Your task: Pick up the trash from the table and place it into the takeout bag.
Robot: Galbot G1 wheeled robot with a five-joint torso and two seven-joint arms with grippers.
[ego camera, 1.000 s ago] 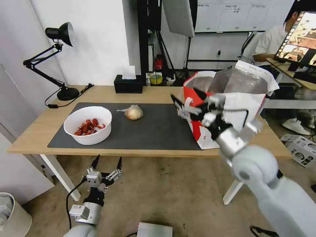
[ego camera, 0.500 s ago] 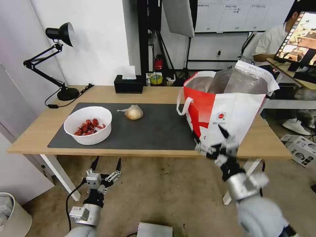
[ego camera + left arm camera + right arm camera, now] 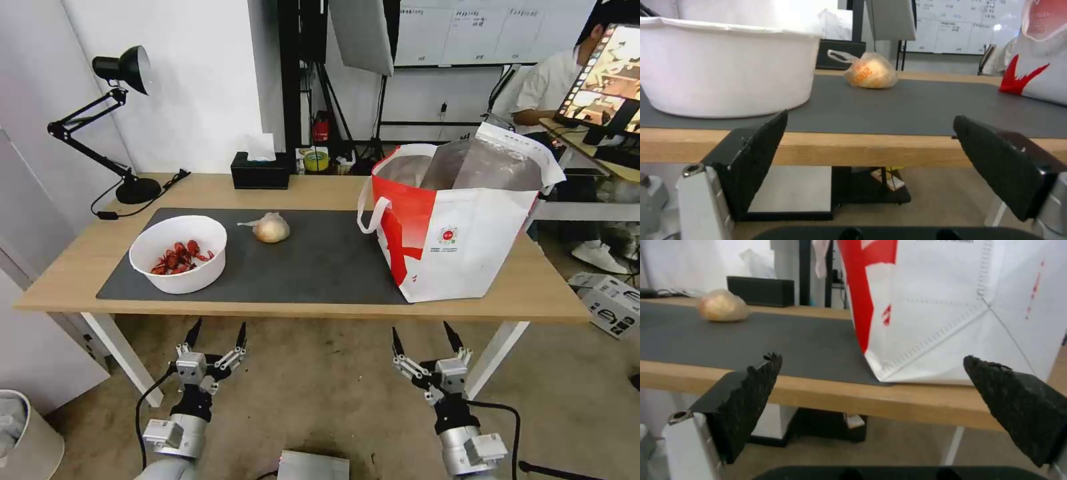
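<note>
On the table (image 3: 287,190), a white round bowl (image 3: 179,253) of red crayfish shells sits at the left of the dark grey mat (image 3: 313,267). A knotted clear bag (image 3: 269,228) lies behind it, toward the middle. The takeout bag (image 3: 460,220), white with a red panel and foil lining, stands open at the right. My left gripper (image 3: 217,333) hangs open below the table's front edge, under the bowl (image 3: 724,66). My right gripper (image 3: 425,337) hangs open below the edge, under the takeout bag (image 3: 960,306). The knotted bag (image 3: 869,71) (image 3: 722,305) also appears in both wrist views.
A black tissue box (image 3: 261,170) stands at the table's back edge, a black desk lamp (image 3: 123,120) at the back left. White table legs (image 3: 120,353) flank the grippers. A white bin (image 3: 27,437) stands on the floor at the left, cardboard boxes (image 3: 613,300) at the right.
My right arm has swung down from in front of the takeout bag to below the table's front edge, gripper open throughout. The left arm has stayed put.
</note>
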